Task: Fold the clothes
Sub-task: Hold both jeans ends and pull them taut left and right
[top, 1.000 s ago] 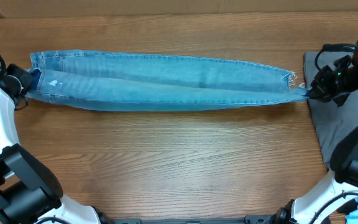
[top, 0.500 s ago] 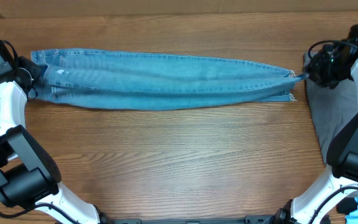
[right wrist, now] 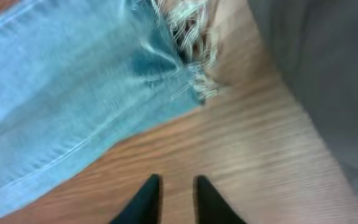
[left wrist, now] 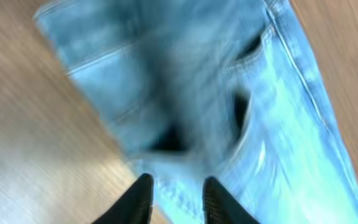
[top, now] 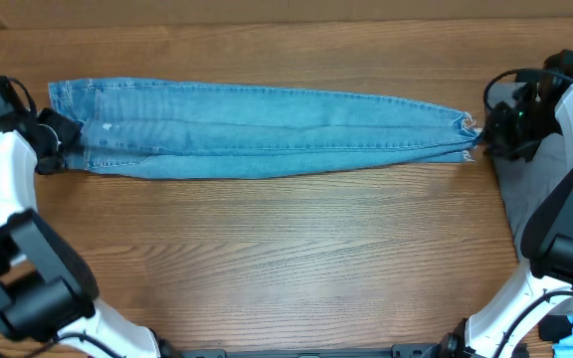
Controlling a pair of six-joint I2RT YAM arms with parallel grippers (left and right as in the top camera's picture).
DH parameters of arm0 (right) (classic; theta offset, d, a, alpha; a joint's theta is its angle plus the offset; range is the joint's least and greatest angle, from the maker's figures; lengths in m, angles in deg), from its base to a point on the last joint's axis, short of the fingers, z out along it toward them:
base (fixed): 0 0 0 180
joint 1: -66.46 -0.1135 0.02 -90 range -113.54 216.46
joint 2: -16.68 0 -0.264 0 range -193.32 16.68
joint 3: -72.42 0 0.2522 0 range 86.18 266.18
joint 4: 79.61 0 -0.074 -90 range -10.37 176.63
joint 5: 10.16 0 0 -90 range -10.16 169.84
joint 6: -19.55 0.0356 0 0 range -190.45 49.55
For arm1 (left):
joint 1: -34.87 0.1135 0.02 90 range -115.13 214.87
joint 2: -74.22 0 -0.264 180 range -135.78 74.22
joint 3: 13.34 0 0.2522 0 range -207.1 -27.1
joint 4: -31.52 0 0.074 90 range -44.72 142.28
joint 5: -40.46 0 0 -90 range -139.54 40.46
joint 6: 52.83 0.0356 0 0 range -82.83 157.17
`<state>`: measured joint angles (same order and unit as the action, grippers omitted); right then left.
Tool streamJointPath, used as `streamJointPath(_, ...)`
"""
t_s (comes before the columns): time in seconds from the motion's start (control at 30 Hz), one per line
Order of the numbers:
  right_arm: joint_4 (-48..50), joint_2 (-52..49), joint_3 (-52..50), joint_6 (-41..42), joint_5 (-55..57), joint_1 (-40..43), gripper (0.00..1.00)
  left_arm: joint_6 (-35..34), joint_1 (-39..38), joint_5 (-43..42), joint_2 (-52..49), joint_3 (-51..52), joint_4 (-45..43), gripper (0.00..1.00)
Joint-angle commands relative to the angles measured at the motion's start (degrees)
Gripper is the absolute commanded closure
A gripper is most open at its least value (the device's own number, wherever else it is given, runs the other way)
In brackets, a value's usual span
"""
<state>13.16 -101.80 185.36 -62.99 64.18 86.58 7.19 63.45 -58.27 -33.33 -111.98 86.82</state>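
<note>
Arms flank the jeans (top: 267, 129); left pincer (left wrist: 178, 182), right pincer (right wrist: 176, 180) slightly parted, empty.
Right wrist view: frayed hem (right wrist: 191, 37) just ahead.

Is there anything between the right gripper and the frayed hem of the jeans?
Nothing visible stands between them. Only bare table separates the right gripper from the frayed hem of the jeans. The grey garment lies to one side of that path, not across it.
</note>
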Motion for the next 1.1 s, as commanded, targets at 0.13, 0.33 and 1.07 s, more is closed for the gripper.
streamJointPath(0.13,-2.78,-0.22,0.92,-6.32,0.22,-4.46,0.84,6.69,-2.23,-2.49,2.62,-0.68,8.74,0.58)
streamJointPath(0.33,-3.19,-0.22,0.92,-6.45,1.22,-7.72,0.82,6.69,-3.65,0.26,2.60,-0.66,9.07,0.75)
streamJointPath(1.07,-3.98,-0.22,0.92,-6.45,2.10,-7.67,0.82,-6.12,-4.96,-20.61,-9.55,-0.72,-19.41,0.47)
